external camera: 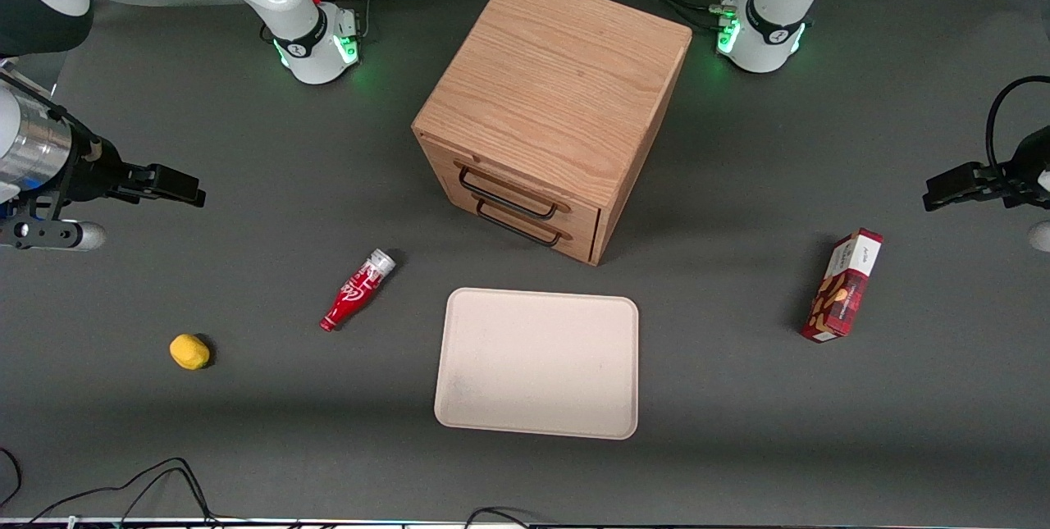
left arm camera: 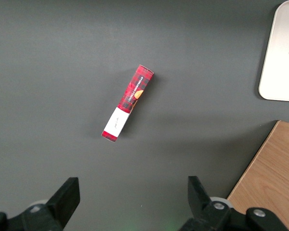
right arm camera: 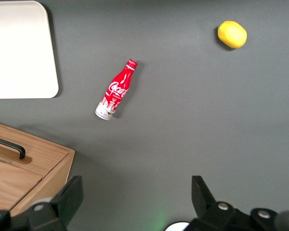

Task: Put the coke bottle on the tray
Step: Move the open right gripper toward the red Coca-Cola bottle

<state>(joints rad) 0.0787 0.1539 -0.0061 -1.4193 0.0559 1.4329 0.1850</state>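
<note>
Front view gives us the whole matte, dark grey table (external camera: 738,447). On it the coke bottle (external camera: 357,290) lies on its side: a slim red contour shape with white script, its silvery base pointing toward the wooden cabinet (external camera: 551,102) and its narrow neck pointing nearer to the camera. It lies just beside the tray (external camera: 537,363), apart from it, on the working arm's side. We see the tray as a flat, smooth cream rectangle with rounded corners and a low rim, resting in front of the cabinet's two drawers with their dark wire handles. A small rounded yellow object (external camera: 189,351) sits toward the working arm's end, near the bottle. A red rectangular snack box (external camera: 842,286) stands toward the parked arm's end.

Our gripper (external camera: 184,187) hangs above bare table at the working arm's end, well apart from the bottle; in its own wrist view its black fingers (right arm camera: 70,199) are spread wide, grasping nothing.
</note>
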